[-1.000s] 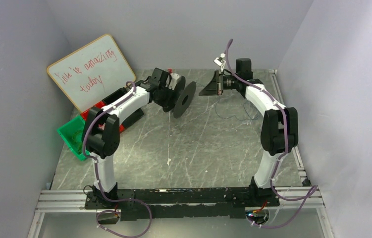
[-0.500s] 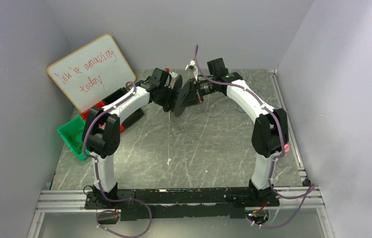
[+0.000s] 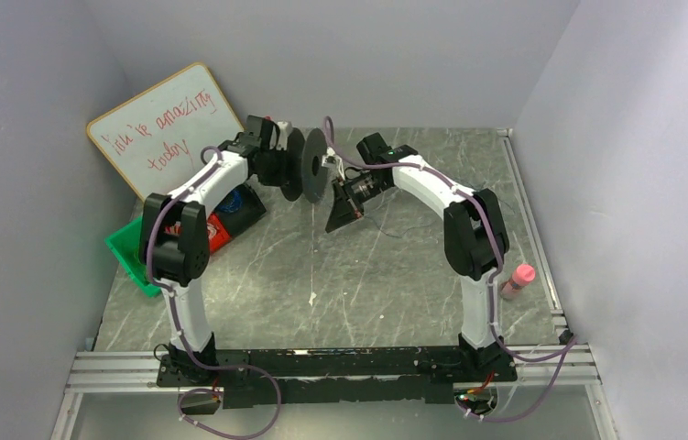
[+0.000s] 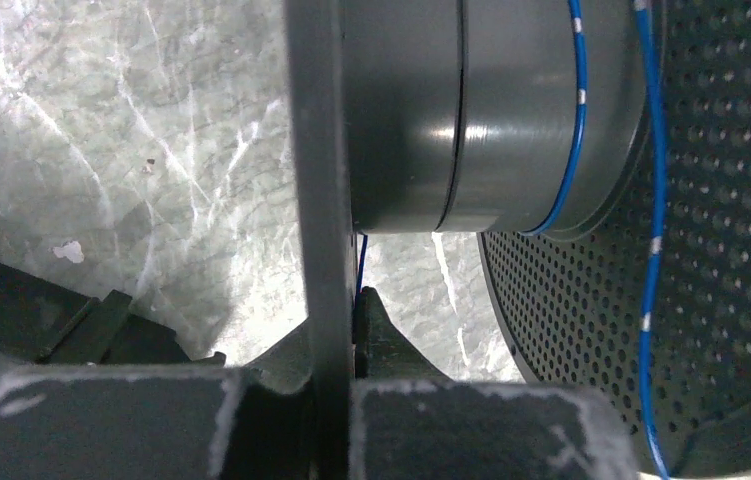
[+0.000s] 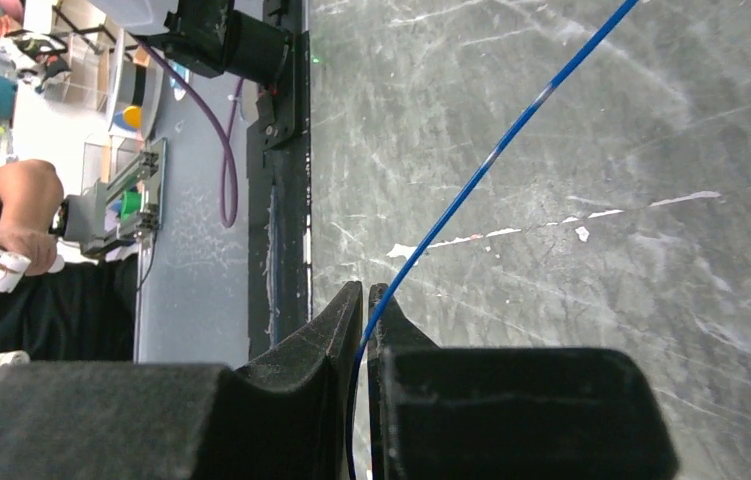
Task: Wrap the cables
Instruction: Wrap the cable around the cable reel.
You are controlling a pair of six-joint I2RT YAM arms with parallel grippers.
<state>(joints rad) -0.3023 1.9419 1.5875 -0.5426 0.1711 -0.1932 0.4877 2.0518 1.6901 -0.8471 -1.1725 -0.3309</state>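
Note:
The cable is a very thin blue wire (image 5: pixel 491 165). It runs across the right wrist view and down between the fingers of my right gripper (image 5: pixel 364 295), which is shut on it. A few turns of the same blue wire (image 4: pixel 576 110) lie around the grey hub of a black spool (image 4: pixel 451 110) with a perforated flange (image 4: pixel 721 300). My left gripper (image 4: pixel 336 300) is shut on the spool's thin near flange (image 4: pixel 316 150). From above, the spool (image 3: pixel 312 165) is held upright at the back of the table, and my right gripper (image 3: pixel 333 220) hangs just right of it and lower.
A whiteboard (image 3: pixel 168 128) leans at the back left. Below it are a green bin (image 3: pixel 134 252) and a red object (image 3: pixel 216 229). A pink bottle (image 3: pixel 516 280) stands near the right arm. A white scrap (image 3: pixel 311 298) lies mid-table.
My right arm moved down and toward the front beside the spool, carrying the wire. My left arm drew the spool left and back. The pink bottle came into view.

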